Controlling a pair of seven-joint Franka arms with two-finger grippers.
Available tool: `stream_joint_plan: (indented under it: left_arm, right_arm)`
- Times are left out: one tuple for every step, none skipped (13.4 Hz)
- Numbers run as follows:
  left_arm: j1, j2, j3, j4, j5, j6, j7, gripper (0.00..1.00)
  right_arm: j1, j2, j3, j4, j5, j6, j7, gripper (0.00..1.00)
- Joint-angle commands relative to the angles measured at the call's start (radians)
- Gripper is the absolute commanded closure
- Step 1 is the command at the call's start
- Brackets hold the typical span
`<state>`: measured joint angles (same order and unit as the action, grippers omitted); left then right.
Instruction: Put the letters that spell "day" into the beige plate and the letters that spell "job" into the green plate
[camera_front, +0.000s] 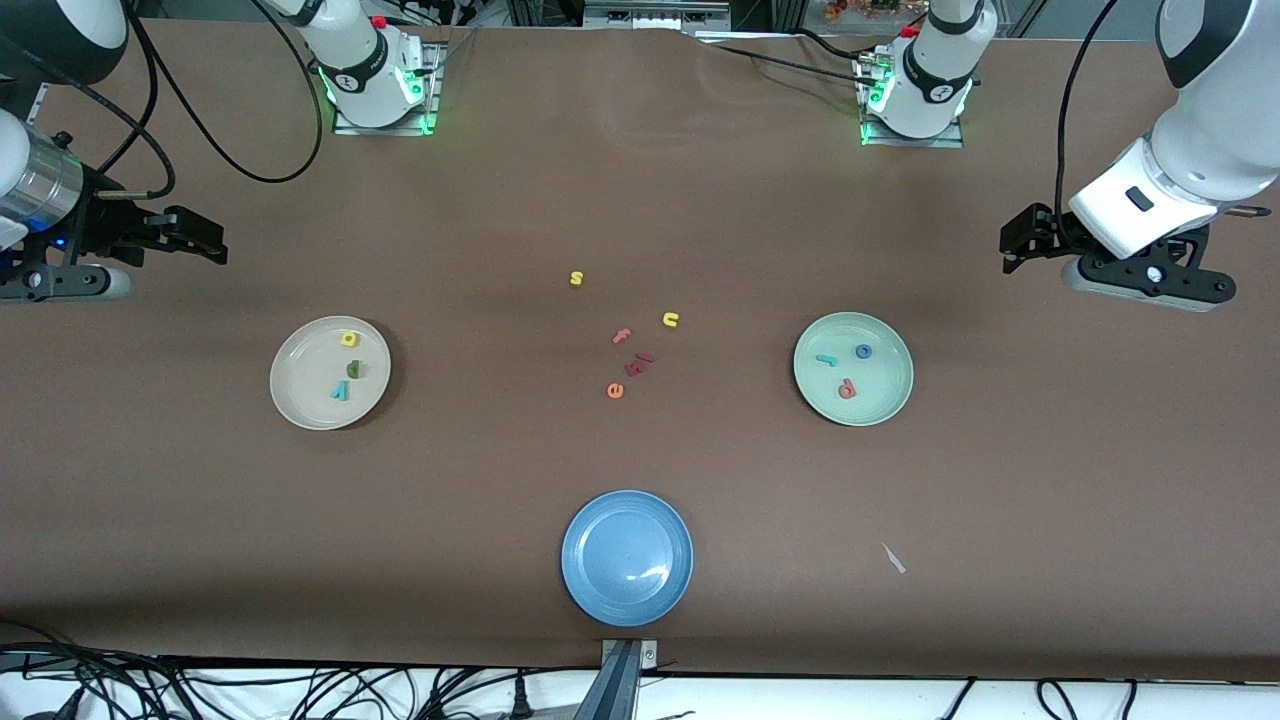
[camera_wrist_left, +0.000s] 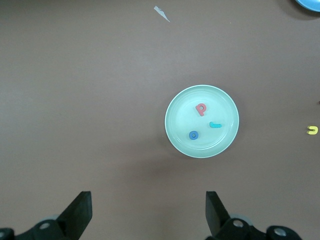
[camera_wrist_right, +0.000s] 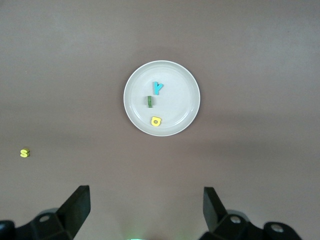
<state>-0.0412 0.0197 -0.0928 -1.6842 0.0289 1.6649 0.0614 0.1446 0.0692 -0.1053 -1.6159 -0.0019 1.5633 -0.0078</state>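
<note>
Beige plate: the beige plate (camera_front: 300, 400) (camera_wrist_right: 135, 107) sits toward the right arm's end of the table, holding the yellow a (camera_front: 349, 339) (camera_wrist_right: 156, 121), the green d (camera_front: 354, 369) (camera_wrist_right: 150, 101) and the teal y (camera_front: 340, 391) (camera_wrist_right: 158, 88), each apart from the others.
Green plate: the green plate (camera_front: 885, 405) (camera_wrist_left: 180, 137) sits toward the left arm's end, holding the teal j (camera_front: 827, 359) (camera_wrist_left: 215, 125), the blue o (camera_front: 863, 351) (camera_wrist_left: 193, 135) and the salmon b (camera_front: 847, 389) (camera_wrist_left: 201, 108).
Loose letters: between the two plates lie a yellow s (camera_front: 576, 278) (camera_wrist_right: 24, 153), a yellow u (camera_front: 671, 320) (camera_wrist_left: 313, 130), a salmon f (camera_front: 622, 336), an orange e (camera_front: 615, 391) and dark red pieces (camera_front: 640, 363) too small to read.
Blue plate: the blue plate (camera_front: 600, 590) lies nearest the front camera, nothing on it.
Scrap: a pale sliver (camera_front: 893, 558) (camera_wrist_left: 161, 13) lies on the table.
Right gripper: the right gripper (camera_front: 200, 240) (camera_wrist_right: 146, 212) waits in the air at its end of the table, jaws spread wide, holding nothing.
Left gripper: the left gripper (camera_front: 1022, 240) (camera_wrist_left: 148, 215) waits in the air at its own end, jaws spread wide, holding nothing.
</note>
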Motion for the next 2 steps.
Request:
stream_joint_plan:
  left_arm:
    - [0.003,0.011,0.005,0.029,-0.037,-0.025,0.017,0.0]
    - [0.003,0.011,0.005,0.029,-0.037,-0.025,0.015,0.0]
  right_arm:
    - [-0.011,0.004,0.006,0.014,-0.004,-0.008,-0.017,0.0]
    - [-0.011,0.004,0.006,0.014,-0.004,-0.008,-0.017,0.0]
